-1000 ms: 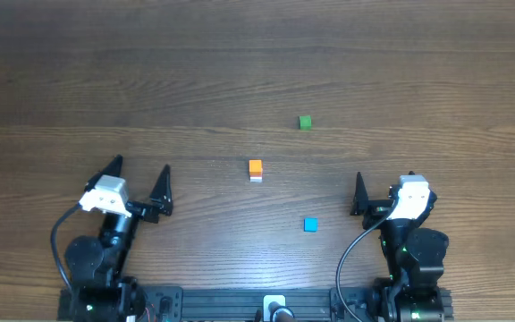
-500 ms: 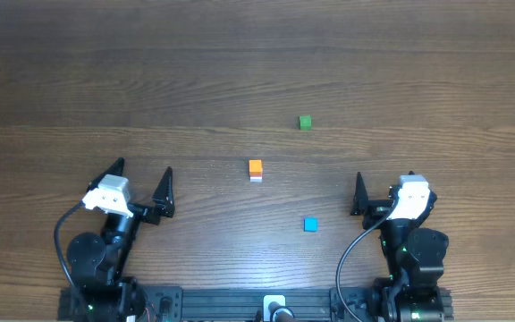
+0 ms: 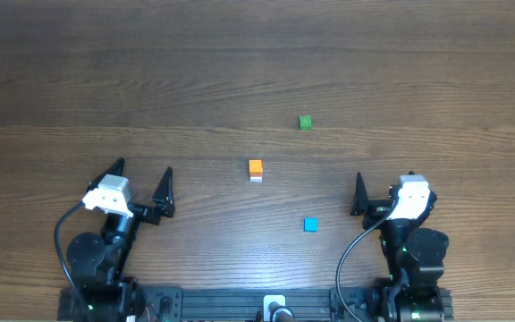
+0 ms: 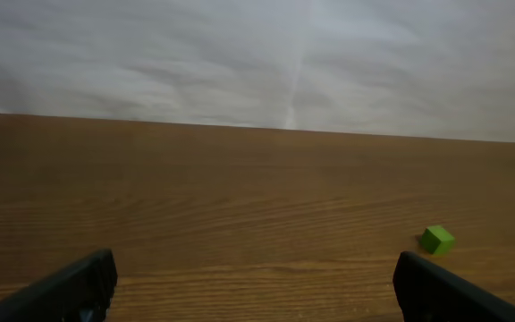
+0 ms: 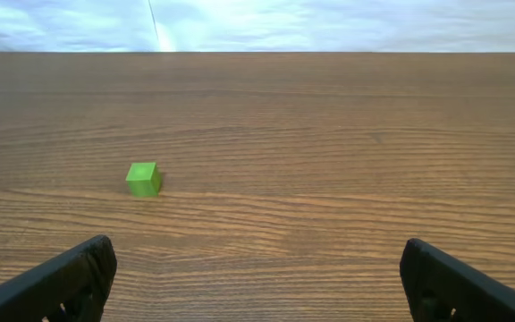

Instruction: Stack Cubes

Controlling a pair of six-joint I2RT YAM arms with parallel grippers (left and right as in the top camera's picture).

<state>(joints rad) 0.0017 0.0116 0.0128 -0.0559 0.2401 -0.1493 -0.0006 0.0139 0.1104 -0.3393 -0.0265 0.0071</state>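
The stack is partly built, by my reading: an orange cube (image 3: 256, 166) sits on top of a white cube (image 3: 256, 179) near the middle of the table (image 3: 105, 72), the white one showing as a thin pale strip just under the orange one's near edge. That leaves two cubes loose on the wood. The green cube (image 3: 305, 122) lies farther from the arms and a little to the right of the stack, well apart from it. The blue cube (image 3: 310, 224) lies nearer the arms, also to the right, between the stack and the right arm's base. So I judge one placement done and two to go. A cube has no long axis of its own, but the two-high stack now has one, and it stands upright, with the orange cube set squarely over the white one as far as the top view shows. The stack and the blue cube look square to the table's grain, while the green cube is turned a little in the right wrist view, one corner edge facing that camera. The left gripper (image 3: 143, 168) hovers high on the left side of the table, its fingers spread wide and holding nothing. The right gripper (image 5: 257, 255) sits on the right side, also spread wide and empty, with the green cube ahead of it and off to one side.
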